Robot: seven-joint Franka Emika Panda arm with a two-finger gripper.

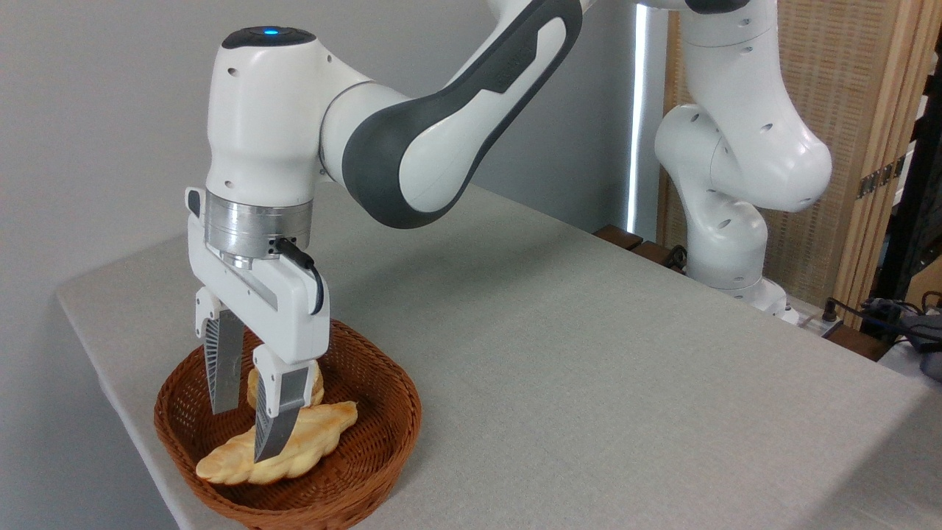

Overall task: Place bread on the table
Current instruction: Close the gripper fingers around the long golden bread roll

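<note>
We find the bread [294, 442], a long golden-tan braided loaf with tapered ends, lying inside a brown wicker basket [368, 471]. The basket sits on the table [589, 368] near its front left corner. The loaf runs from the lower left of the basket up toward the right, its left tip close to the basket's front wall. It is not on the table's grey cloth.

We note a small round bun [318, 383] behind the loaf, largely hidden by the gripper's near finger.

The gripper [241, 434] hangs from the white arm [412, 140], pointing down at a slant into the basket. Its two fingers stand apart with a clear gap between them. The near finger crosses in front of the loaf's middle, its tip overlapping the loaf's near edge in the picture. The far finger ends behind and to the left of the loaf, over the basket's floor. We cannot tell from this single view whether either finger touches the bread. The loaf is not clamped; it lies flat in the basket.

A blue light [269, 31] shows on top of the wrist housing. The arm's base [736, 243] stands off the table's far right side, before a wooden panel [861, 110]. Cables [905, 316] lie at the right edge of the view.
</note>
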